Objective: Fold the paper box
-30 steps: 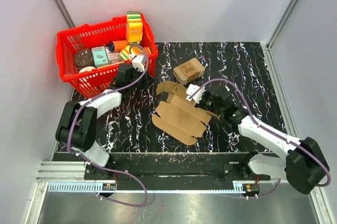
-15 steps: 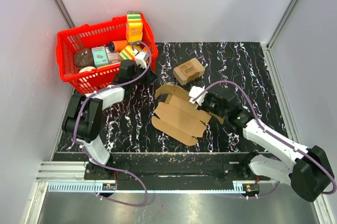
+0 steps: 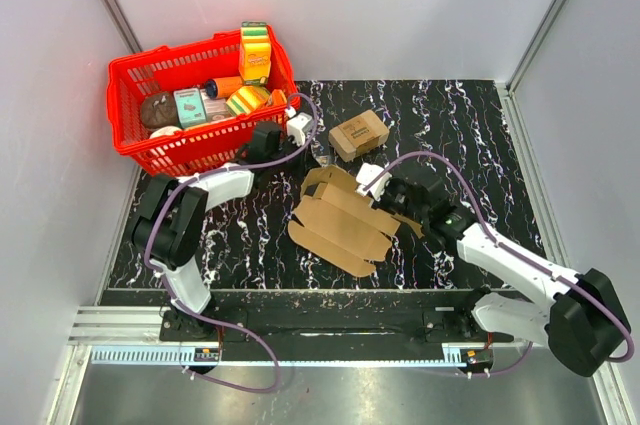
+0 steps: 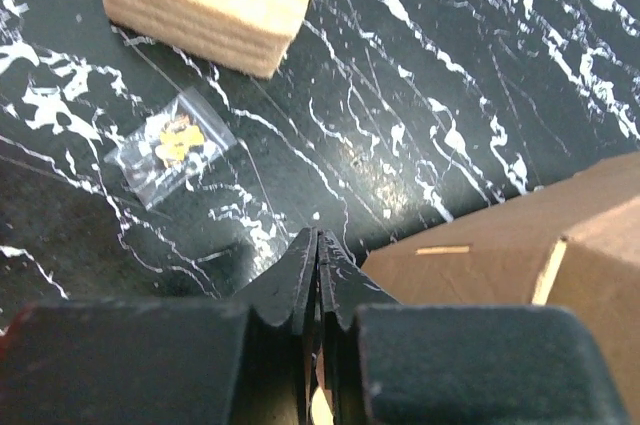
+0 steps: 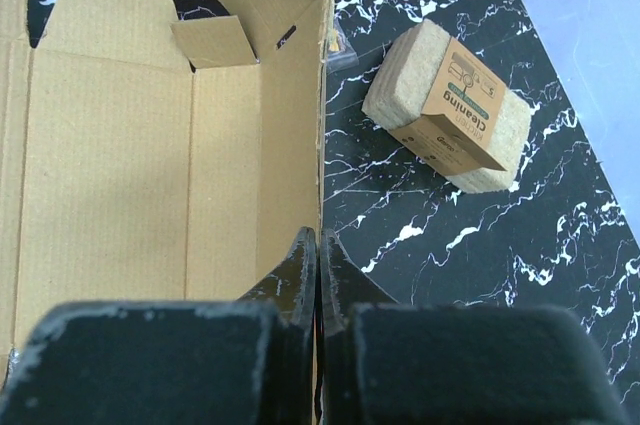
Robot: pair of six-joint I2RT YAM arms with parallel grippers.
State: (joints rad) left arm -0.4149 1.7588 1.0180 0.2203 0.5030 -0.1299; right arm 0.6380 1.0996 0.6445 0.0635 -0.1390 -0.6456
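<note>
So the paper box (image 3: 343, 217) is lying mostly flat and open around the middle of the table (image 3: 470, 125), flaps half up at its 12 o'clock end. The right end effector (image 5: 318, 245) is clenched on the box's 3 o'clock side wall edge. The left end effector (image 4: 318, 245) is pinched closed on nothing, just off the box's 12 o'clock corner. There's a little block of sponges in a printed cardboard sleeve (image 3: 359, 134) at 12 o'clock and a red basket (image 3: 130, 145) at 10 o'clock.

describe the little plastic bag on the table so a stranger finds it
On the black marbled table, look between the chunky printed tan block and the flat brown paper box. The bag lies there: small, clear plastic, something yellow inside, unlike its cardboard-coloured neighbours.
</note>
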